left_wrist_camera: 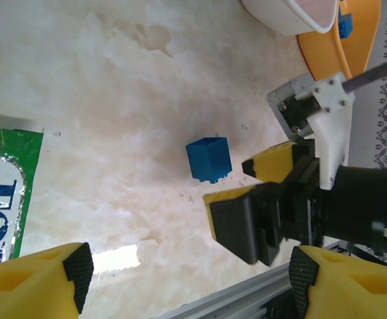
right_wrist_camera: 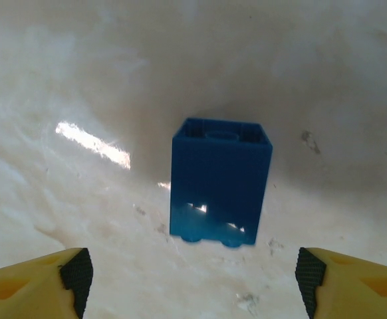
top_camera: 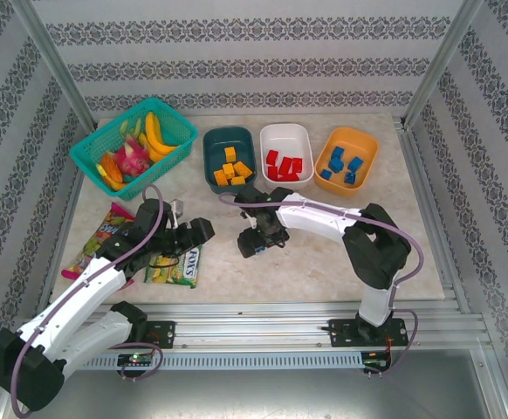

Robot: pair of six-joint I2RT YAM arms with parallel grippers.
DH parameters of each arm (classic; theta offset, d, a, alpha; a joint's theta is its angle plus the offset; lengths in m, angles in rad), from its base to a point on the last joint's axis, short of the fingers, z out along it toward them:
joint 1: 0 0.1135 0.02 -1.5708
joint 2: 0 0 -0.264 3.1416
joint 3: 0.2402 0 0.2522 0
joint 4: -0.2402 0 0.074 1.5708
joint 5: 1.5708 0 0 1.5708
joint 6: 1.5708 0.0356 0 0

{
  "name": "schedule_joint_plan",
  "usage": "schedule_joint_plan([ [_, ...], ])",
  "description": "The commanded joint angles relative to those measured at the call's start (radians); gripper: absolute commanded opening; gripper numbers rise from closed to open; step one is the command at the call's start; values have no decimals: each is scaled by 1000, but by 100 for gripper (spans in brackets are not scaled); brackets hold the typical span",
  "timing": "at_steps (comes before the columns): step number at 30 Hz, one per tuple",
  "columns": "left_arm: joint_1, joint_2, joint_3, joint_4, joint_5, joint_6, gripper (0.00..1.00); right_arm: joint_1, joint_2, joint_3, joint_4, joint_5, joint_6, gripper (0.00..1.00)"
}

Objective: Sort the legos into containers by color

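One teal tub (top_camera: 223, 140) holds yellow legos (top_camera: 230, 166), white tub (top_camera: 286, 138) red, orange tub (top_camera: 360, 141) blue

Legible print, entry 1: green candy bag (top_camera: 177, 264), lying flat, well toward the near edge from the mesh basket (top_camera: 92, 153) and somewhat to its right. A pale oval panel on the bag carries dark capitals reading "FOX'S" in the top view.

Left wrist view, same green candy bag (left_wrist_camera: 4, 193): the lettering is turned sideways and cut by the frame edge. Two large dark-blue capitals read as "F" and "O".

Entry 2: second candy bag (top_camera: 104, 234), multicoloured, straight toward the near edge from the basket. It is printed, but the lettering is too small and blurred to read.
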Motion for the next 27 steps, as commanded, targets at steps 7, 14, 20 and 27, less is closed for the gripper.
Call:
schedule_joint_plan([
  [7, 13, -20, 16, -39, -19, -12, 80, -35, 126, 66, 53, 50, 15, 60],
  [14, 12, -47, -4, -37, -20, -30, 80, -36, 148, 99, 34, 44, -10, 37],
  [20, 13, -18, 12, 12, -6, -31, 79, -66, 49, 137, -25, 76, -21, 28],
  [27, -13, 223, 185, 168, 40, -2, 80, -314, -96, 267, -123, 102, -52, 27],
])
